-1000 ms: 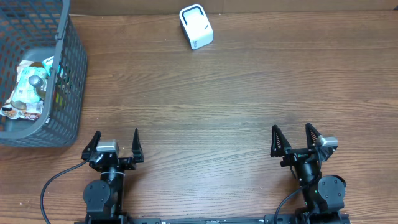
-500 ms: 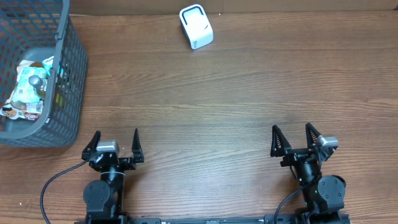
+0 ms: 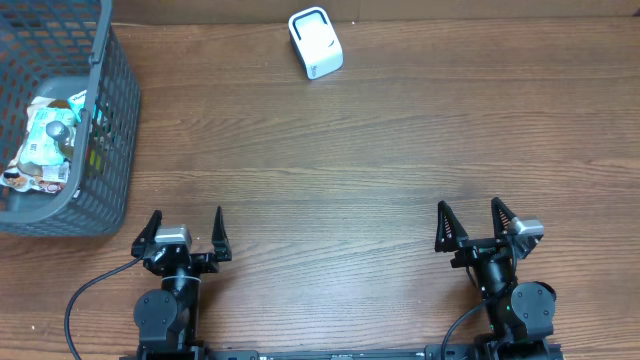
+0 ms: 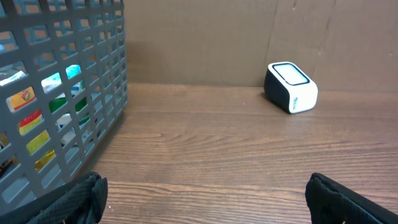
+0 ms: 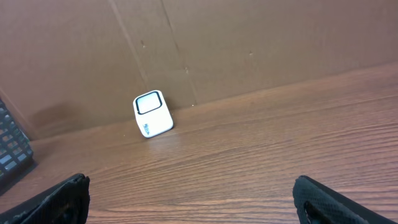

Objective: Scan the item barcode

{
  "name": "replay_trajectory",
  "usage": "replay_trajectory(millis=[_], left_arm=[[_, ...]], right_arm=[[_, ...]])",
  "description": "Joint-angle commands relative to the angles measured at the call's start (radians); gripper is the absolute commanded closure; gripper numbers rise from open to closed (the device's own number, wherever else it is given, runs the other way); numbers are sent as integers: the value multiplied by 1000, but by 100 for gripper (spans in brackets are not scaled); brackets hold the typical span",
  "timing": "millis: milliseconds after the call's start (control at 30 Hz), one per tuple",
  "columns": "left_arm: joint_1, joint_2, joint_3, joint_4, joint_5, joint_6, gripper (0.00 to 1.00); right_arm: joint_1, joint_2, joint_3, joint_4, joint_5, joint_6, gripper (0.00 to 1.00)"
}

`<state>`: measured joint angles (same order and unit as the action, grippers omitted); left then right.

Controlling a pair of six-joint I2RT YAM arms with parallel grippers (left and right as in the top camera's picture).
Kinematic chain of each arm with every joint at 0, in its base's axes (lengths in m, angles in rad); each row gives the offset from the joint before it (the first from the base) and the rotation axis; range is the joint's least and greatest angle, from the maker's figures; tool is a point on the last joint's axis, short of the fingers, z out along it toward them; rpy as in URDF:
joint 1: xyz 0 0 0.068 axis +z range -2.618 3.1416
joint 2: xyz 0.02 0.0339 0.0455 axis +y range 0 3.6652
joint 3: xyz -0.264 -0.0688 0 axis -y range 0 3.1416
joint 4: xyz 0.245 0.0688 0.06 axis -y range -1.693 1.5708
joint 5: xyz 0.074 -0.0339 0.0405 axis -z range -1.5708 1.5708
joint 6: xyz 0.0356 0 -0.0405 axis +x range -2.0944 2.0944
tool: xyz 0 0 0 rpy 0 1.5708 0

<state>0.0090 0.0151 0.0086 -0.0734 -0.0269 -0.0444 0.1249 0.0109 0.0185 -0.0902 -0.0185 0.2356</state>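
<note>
Jaws wide apart on left gripper and right gripper, nothing between them.

Black arms, pointed black fingers, silver blocks, cables

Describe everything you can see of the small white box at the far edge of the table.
The white box is a small rounded block, smooth like plastic, with a dark-rimmed panel on its upper face and blue marks on one side. It sits at an angle on the wooden table, close to the brown wall. Nothing else touches it.
</note>
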Motion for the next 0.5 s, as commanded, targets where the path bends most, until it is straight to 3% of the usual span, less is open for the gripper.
replay_trajectory(millis=[0,467], left_arm=[[4,-10,-3,1,8,23,0],[4,-10,-3,28,-53,23,0]], right_arm=[[-3,-5,-10,6,6,4,0],[-3,-5,-10,6,6,4,0]])
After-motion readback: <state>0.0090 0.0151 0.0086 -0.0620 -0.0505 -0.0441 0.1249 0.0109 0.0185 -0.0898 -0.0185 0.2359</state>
